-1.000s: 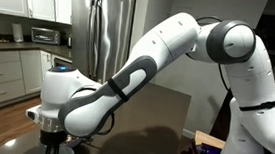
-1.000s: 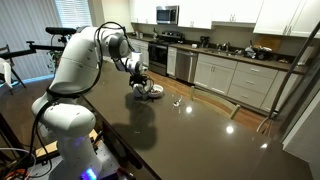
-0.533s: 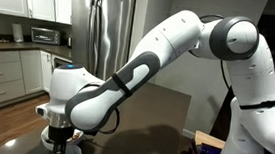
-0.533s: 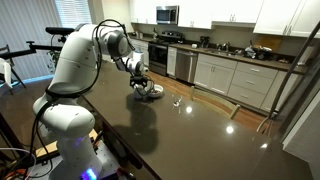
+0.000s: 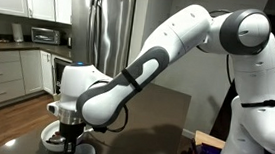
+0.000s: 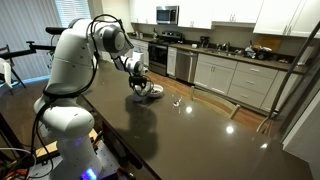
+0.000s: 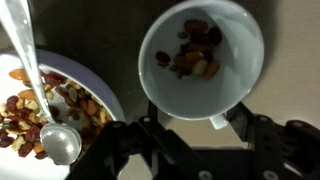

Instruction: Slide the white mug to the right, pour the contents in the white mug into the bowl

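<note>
Arm moved level since prev frame. Tool (image 7: pixel 195 135) spread, jaws flanking white mug (image 7: pixel 235 45), just beside bowl (image 7: pixel 113 97), near tabletop (image 6: pixel 200 130) far edge. Risk: off-centre squeeze tips mug, spilling contents early.

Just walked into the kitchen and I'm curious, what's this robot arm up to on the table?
The arm's gripper is down over the white mug, which holds a few nuts. Its jaws stand either side of the mug's near edge; whether they grip it yet is unclear. The bowl of nut mix, a spoon in it, sits close beside the mug.
</note>
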`<action>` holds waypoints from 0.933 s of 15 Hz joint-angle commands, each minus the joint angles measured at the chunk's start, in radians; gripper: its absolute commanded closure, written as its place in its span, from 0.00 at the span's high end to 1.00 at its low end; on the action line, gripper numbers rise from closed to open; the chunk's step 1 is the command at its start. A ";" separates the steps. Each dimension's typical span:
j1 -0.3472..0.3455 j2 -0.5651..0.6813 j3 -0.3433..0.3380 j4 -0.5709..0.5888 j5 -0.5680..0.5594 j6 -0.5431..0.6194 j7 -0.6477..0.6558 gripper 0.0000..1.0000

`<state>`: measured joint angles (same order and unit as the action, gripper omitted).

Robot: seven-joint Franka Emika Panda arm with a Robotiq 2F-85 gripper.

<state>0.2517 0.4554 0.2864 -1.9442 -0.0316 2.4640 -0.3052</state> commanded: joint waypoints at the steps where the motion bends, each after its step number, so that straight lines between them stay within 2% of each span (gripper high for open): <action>1: -0.022 -0.078 0.011 -0.085 0.017 -0.010 -0.003 0.76; 3: -0.023 -0.099 0.009 -0.112 0.014 -0.010 -0.003 0.79; 4: -0.023 -0.107 0.009 -0.122 0.014 -0.010 -0.003 0.74; 6: -0.025 -0.124 0.007 -0.146 0.013 -0.011 -0.004 0.73; 11: -0.030 -0.166 -0.008 -0.206 -0.005 -0.012 0.001 0.79; 14: -0.033 -0.189 -0.028 -0.241 -0.021 -0.013 0.002 0.76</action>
<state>0.2359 0.3230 0.2669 -2.1253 -0.0335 2.4640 -0.3052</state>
